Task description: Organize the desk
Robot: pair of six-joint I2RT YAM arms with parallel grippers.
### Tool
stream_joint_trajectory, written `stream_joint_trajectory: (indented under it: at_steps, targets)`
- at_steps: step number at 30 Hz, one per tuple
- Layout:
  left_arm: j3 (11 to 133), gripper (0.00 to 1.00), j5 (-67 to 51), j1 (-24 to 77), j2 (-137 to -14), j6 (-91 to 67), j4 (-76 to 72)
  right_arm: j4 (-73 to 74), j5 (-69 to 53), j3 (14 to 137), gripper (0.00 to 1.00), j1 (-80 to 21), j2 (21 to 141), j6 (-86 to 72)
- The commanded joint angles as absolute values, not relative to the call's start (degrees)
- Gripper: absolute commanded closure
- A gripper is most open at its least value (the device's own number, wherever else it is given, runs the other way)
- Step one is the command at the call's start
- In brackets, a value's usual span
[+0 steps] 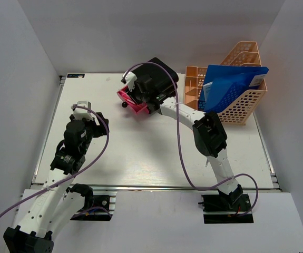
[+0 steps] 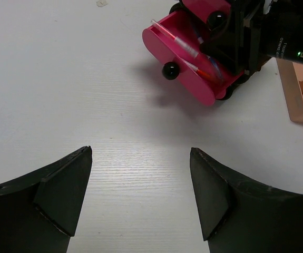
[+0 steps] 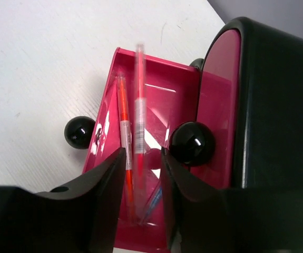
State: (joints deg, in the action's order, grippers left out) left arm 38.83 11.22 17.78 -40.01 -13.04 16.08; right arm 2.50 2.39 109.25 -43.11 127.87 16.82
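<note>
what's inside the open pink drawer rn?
An orange pen and a blue pen lie inside; a blurred clear-pink pen stands between the fingers of the right tool. The drawer's near end is covered by them.

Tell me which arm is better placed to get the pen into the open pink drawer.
Right. The right pincer hangs right over the open drawer with the pen between its fingers, blurred, so I can't confirm the grip. The left pincer is open, empty, over bare desk short of the drawer.
</note>
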Motion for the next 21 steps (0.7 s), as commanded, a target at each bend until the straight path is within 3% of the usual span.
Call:
stream_joint_trajectory:
  at_steps: [1,10,14,19,21]
  targets:
    - [38.4,0.15,11.9,17.6,-39.6,-12.7,16.2,1.8,4.0,108.4,0.59,-42.6,128.2,17.0]
    - [38.4,0.15,12.4,17.6,-39.4,-12.7,16.2,1.1,2.6,103.5,0.59,-42.9,122.1,16.5]
    - [38.5,0.15,12.5,17.6,-39.3,-12.7,16.2,2.4,-3.9,101.4,0.62,-43.0,116.6,15.7]
    - [38.1,0.15,12.4,17.6,-38.8,-12.7,15.9,5.3,-9.7,97.4,0.68,-43.0,107.9,14.1]
    - [38.1,0.15,12.1,17.6,-38.7,-12.7,15.9,6.6,-12.0,93.5,0.78,-42.8,103.2,14.1]
